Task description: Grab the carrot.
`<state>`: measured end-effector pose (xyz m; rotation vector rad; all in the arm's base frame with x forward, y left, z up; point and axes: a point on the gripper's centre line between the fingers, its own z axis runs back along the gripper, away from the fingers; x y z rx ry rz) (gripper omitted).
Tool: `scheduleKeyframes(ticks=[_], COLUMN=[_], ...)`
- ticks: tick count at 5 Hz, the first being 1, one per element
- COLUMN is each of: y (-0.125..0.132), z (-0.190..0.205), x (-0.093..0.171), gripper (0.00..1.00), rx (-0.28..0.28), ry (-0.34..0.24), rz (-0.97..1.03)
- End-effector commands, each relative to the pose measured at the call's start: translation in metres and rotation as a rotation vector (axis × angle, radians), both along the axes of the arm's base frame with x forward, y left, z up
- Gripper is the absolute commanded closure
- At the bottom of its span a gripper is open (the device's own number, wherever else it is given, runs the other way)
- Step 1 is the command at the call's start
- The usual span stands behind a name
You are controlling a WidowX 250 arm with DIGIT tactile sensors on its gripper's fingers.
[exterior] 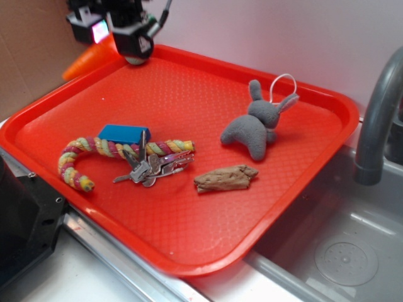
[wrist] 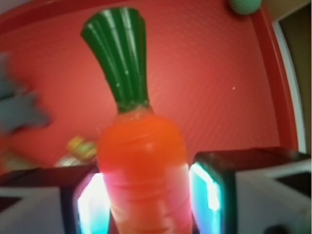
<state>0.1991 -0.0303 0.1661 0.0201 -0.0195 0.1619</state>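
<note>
Above the red tray [exterior: 302, 207], the jaws [wrist: 146, 195] clench one carrot [wrist: 144, 165], over one rabbit [exterior: 255, 129], one rope [exterior: 94, 154].

Carrot [wrist: 142, 161] tip cut off by wrist view's bottom edge; in exterior view plainly visible beside gripper [exterior: 126, 47]. Gripper top cropped. Grey plush [wrist: 19, 109] blurred at wrist left edge. Faucet [exterior: 378, 119] cropped right.

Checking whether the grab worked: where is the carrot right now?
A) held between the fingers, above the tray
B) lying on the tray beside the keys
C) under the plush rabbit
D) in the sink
A: the wrist view shows the carrot clamped between the fingers, lifted off the tray.
</note>
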Motion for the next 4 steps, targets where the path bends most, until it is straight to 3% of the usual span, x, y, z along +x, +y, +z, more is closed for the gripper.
scheduleKeyframes(ticks=[1, 2, 3, 4], y=[0.007, 0.055, 0.076, 0.077], z=[0.085, 0.067, 0.060, 0.051], x=[-0.015, -0.027, -0.020, -0.005], gripper=[1.00, 1.00, 1.00, 1.00], rx=[-0.069, -0.087, -0.017, 0.033], ry=[-0.058, -0.076, -0.081, -0.069], rz=[-0.029, 0.023, 0.008, -0.040])
